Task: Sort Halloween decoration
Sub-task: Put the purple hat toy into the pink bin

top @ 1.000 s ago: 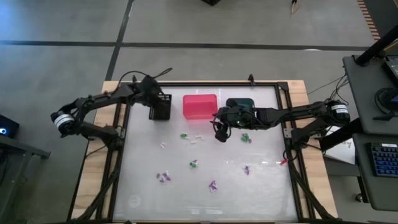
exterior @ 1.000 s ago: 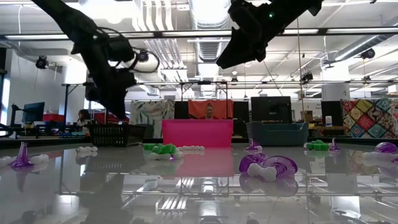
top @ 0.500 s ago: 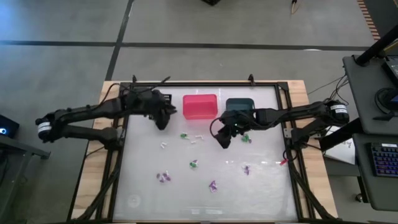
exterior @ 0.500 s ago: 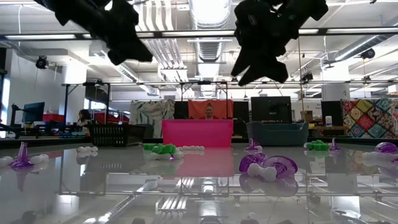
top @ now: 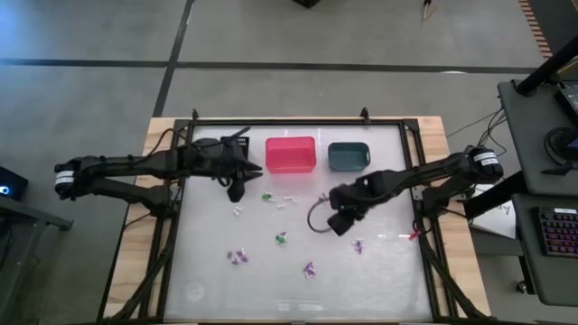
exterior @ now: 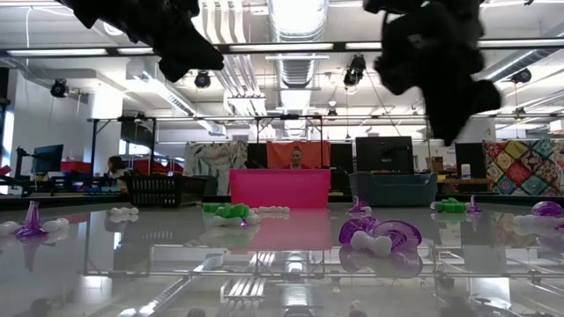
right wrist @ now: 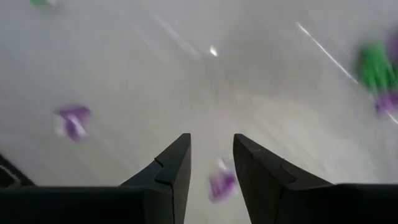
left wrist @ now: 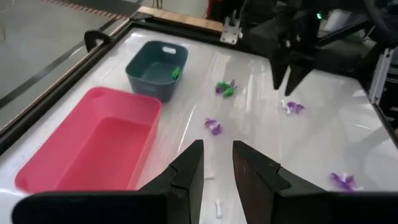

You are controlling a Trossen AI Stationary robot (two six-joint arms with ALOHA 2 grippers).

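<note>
- The left gripper [top: 237, 190] [top: 215, 146] hangs above the white table [top: 208, 271] in front of the black rectangular bin, its fingers [left wrist: 188, 168] slightly apart and empty.
- The right gripper [top: 336, 223] reaches toward the table's middle, jaws a little apart, holding nothing.
- The pink rectangular plastic bin [top: 290, 154] looks empty; the teal bin [left wrist: 153, 69] holds a green piece.
- Small green, purple and white Halloween trinkets [top: 281, 238] lie scattered on the table.

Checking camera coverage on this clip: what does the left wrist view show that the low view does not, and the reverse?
Only the left wrist view looks into the bins: the pink bin is empty and the teal bin holds a green trinket. Only the low view shows the room behind the table, with a seated person at a desk. Both show the pink and teal bins and purple trinkets on the table.
</note>
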